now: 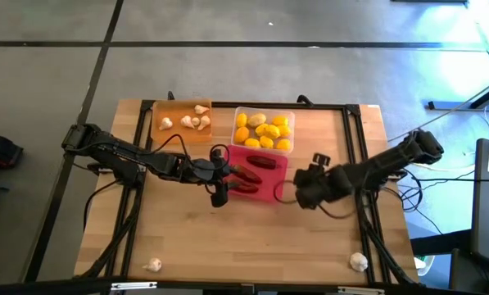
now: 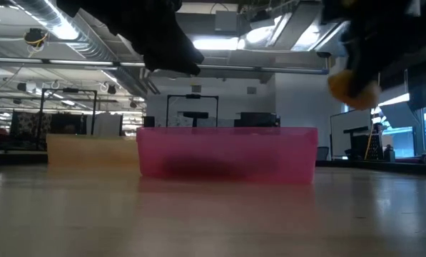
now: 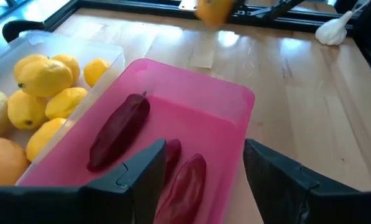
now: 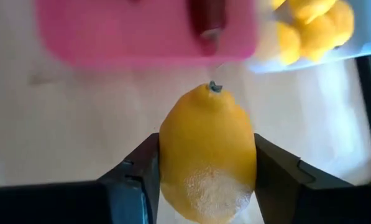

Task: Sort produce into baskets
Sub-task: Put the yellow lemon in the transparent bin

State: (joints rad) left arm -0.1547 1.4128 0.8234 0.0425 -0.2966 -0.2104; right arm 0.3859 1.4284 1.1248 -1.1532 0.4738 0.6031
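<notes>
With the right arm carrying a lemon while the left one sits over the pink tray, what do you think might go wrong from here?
The right gripper holds the lemon by its sides only; it might slip onto the table.

The left gripper, open over the pink tray with the chili peppers, sits close to the clear tray of lemons, so the arms may collide there.

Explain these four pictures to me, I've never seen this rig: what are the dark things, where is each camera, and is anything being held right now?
The dark things are two robot arms at a wooden table. One camera looks down from above, one sits at table height, one rides each wrist. The right gripper holds a lemon beside the pink tray. The left gripper is open over that tray, above the red chili peppers. The clear tray holds lemons, the orange tray holds garlic bulbs. Two garlic bulbs lie loose near the table's front corners.
</notes>
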